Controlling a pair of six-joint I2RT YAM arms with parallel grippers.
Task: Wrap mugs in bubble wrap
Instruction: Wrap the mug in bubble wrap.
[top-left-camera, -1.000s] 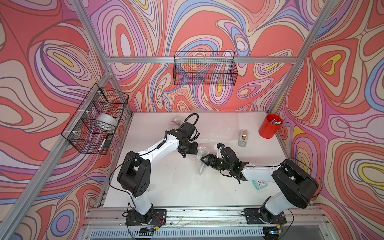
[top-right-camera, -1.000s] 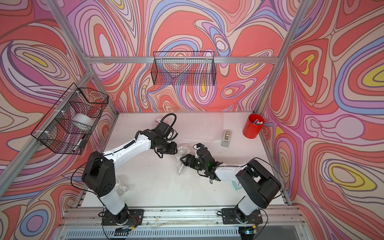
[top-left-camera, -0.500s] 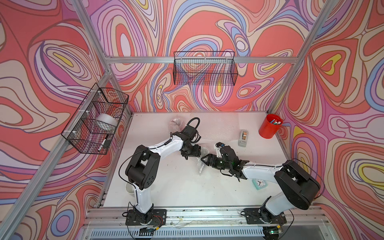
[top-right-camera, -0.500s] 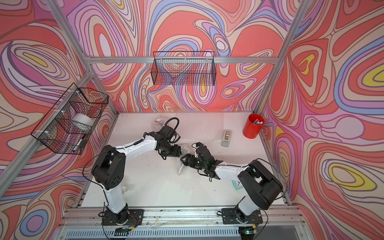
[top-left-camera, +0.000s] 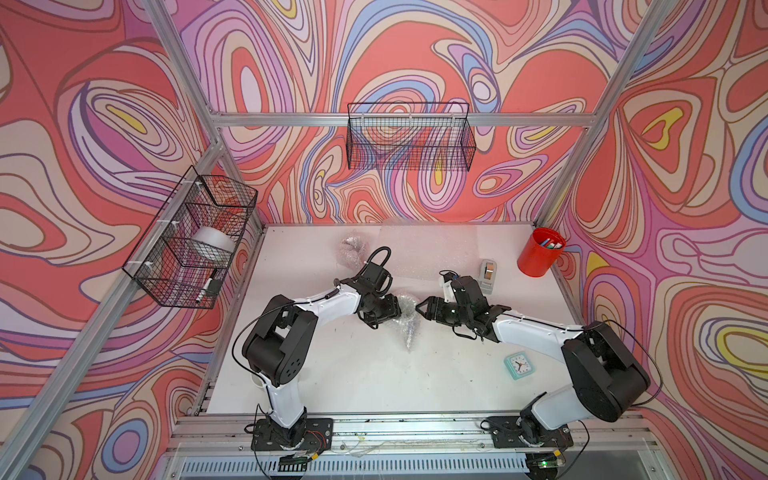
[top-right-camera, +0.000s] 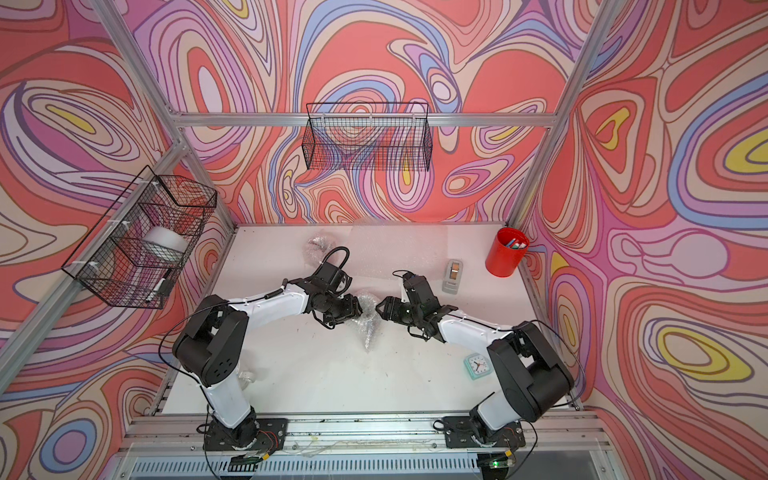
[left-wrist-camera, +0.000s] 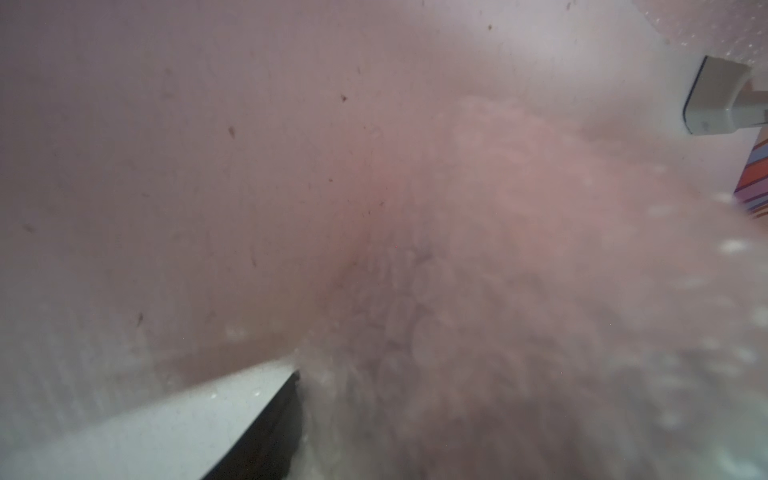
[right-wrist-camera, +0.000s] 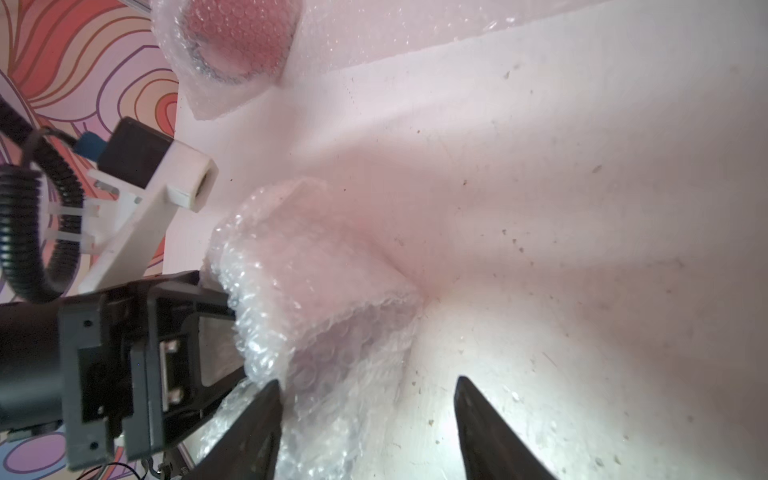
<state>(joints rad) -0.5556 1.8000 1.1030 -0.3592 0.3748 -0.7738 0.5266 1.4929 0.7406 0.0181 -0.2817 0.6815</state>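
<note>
Bubble wrap bundle (top-left-camera: 406, 309), crumpled and shiny, lies near the middle of the white surface (top-left-camera: 353, 386), with a thin tail (top-left-camera: 409, 337) trailing toward the front edge. What it encloses cannot be made out.

The left gripper (top-left-camera: 392, 312) meets the bundle from its own side. The right wrist view shows its fingers (right-wrist-camera: 216, 291) against the plastic, but I cannot tell whether they pinch it or only touch. The right gripper (right-wrist-camera: 365, 415) faces the bundle from the opposite side, released. Its two dark tips stand apart, one (right-wrist-camera: 270, 399) brushing the wrap's edge and the other over bare surface.

A second bundle (top-left-camera: 352, 249) sits farther back behind the left arm, and something red shows through its wrap (right-wrist-camera: 237, 41) in the right wrist view. Just beside it, a flat sheet (top-left-camera: 424, 249) of bubble wrap reaches the back edge under the wall.

The tape dispenser (top-left-camera: 488, 272) stands just behind the right gripper. The red pen cup (top-left-camera: 539, 253) fills the back corner on the robot's right. The small green clock (top-left-camera: 518, 365) lies beside the right forearm.

In both top views, the front half of the surface between the two arm bases is open room.
</note>
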